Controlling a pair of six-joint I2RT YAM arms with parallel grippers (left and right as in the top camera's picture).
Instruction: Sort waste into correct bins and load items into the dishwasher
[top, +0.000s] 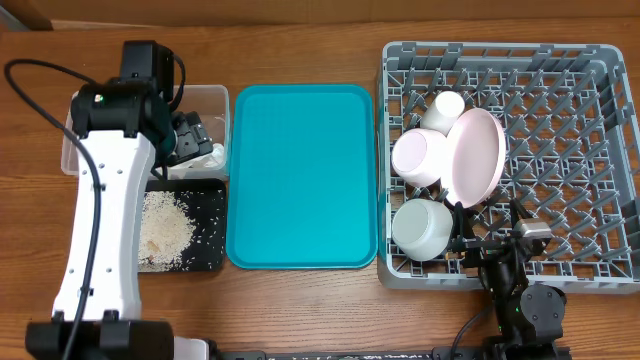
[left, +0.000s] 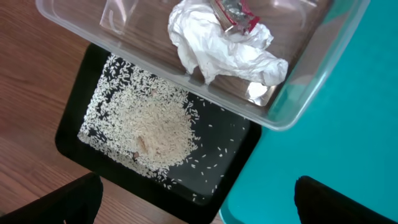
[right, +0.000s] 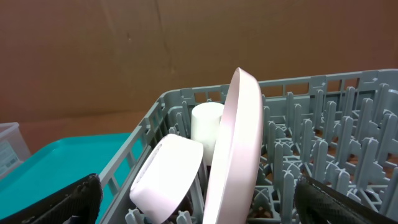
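Observation:
My left gripper (top: 190, 140) is open and empty, hovering over the clear tub (top: 215, 95). In the left wrist view the tub (left: 298, 106) holds the crumpled white napkin (left: 217, 53) and the red wrapper (left: 239, 15). The black tray (left: 239, 149) beside it holds loose rice (left: 155, 127). The grey dish rack (top: 600, 60) holds the pink plate (top: 477, 155) on edge, the pink bowl (top: 418, 157), the white cup (top: 445, 108) and the white bowl (top: 420, 228). My right gripper (top: 490, 235) is open and empty at the rack's front edge. No chopsticks are in view.
The teal tray (top: 300, 180) lies between the bins and the rack with nothing on it. The right wrist view shows the plate (right: 239, 143), pink bowl (right: 168, 177) and cup (right: 205, 127) close ahead among the rack's pegs (right: 348, 124).

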